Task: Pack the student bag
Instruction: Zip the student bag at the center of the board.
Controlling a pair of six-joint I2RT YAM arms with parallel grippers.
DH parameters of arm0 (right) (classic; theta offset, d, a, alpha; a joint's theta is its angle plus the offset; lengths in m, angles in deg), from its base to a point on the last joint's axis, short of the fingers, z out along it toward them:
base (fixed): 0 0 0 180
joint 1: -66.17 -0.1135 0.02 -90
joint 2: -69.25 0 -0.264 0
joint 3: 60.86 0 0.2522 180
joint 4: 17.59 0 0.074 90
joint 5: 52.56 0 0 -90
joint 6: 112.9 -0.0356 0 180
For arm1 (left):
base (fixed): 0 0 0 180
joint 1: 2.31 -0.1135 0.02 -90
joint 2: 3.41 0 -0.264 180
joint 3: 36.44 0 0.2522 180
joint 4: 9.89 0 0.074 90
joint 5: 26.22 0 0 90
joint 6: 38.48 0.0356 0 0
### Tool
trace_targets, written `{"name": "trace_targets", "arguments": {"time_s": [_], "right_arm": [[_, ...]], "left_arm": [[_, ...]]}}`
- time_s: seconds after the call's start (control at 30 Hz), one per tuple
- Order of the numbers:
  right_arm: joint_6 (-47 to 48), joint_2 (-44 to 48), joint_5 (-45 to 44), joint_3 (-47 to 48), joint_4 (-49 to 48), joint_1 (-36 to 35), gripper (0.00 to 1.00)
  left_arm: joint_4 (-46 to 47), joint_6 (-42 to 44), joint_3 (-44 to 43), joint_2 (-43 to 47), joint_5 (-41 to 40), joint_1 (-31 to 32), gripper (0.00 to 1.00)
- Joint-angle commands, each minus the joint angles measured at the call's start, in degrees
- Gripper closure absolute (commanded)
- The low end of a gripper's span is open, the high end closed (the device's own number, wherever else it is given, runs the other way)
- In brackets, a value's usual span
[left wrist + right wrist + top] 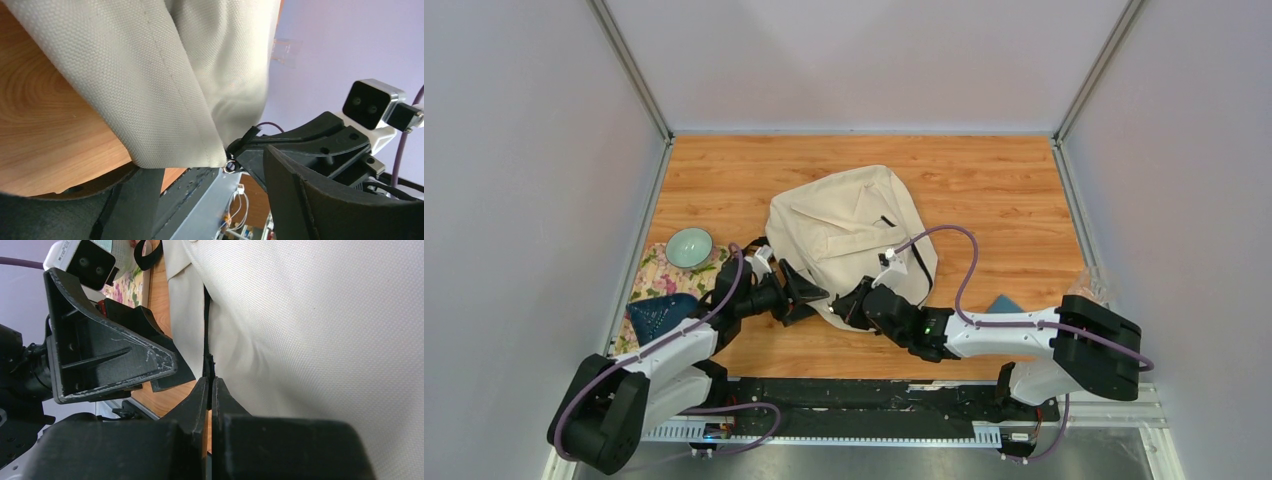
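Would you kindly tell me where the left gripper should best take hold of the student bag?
Probably the seamed near corner of the student bag, coming from the left: the fabric tapers there to a thin flap open jaws can straddle, beside the zipper pull the right gripper pinches.

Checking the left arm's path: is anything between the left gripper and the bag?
Nothing visible. The open left gripper is at the bag's near corner; the right gripper, shut on the zip pull, sits beside it.
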Motion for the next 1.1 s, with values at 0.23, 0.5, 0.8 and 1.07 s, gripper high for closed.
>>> {"name": "trace_targets", "arguments": {"time_s": [0.23,0.5,0.8,1.07], "right_arm": [[0.5,2.1,-2.9,0.8,1.2,-1.0,1.0],[2.0,3.7,-5.5,2.5,4.0,-0.8,1.0],[2.1,4.5,-5.8,2.2,4.5,-0.8,1.0],[2.8,5.4,-4.6,1.6,3.4,-0.7,1.0]], "left_arm": [[2.4,-3.7,-1.2,1.6,-1.4,0.1,0.22],[-6.0,-3.8,-1.9,7.3,0.2,0.2,0.21],[-2.3,-8.0,-0.7,7.6,-0.6,0.4,0.21],[5.0,-7.7,-0.9,-0.2,-0.9,0.5,0.27]]}}
